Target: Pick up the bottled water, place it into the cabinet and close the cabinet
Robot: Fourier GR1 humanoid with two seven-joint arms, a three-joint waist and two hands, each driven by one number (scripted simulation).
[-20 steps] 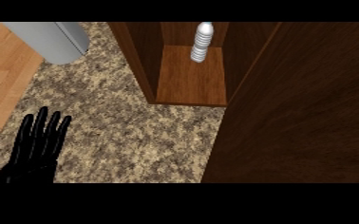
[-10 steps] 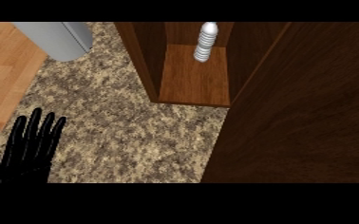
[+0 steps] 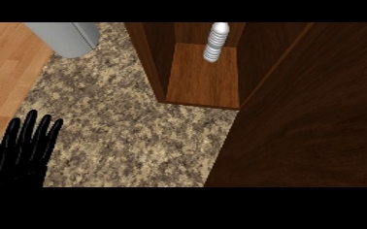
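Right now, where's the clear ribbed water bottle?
In the head view, the clear ribbed water bottle stands upright at the back of the brown wooden cabinet's shelf, top centre, left of the open dark wooden door.

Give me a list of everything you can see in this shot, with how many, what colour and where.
Bottled water: one, white, upright at the back of the cabinet floor.
Cabinet: one, dark brown wood, upper middle, interior showing.
Cabinet door: one, dark brown, filling the right side.
Counter: one, speckled beige-brown stone, centre.
Grey object: one, upper left, partly cut off.
Light wood surface: one, left edge.
Left hand: one, black, lower left, fingers straight, resting.
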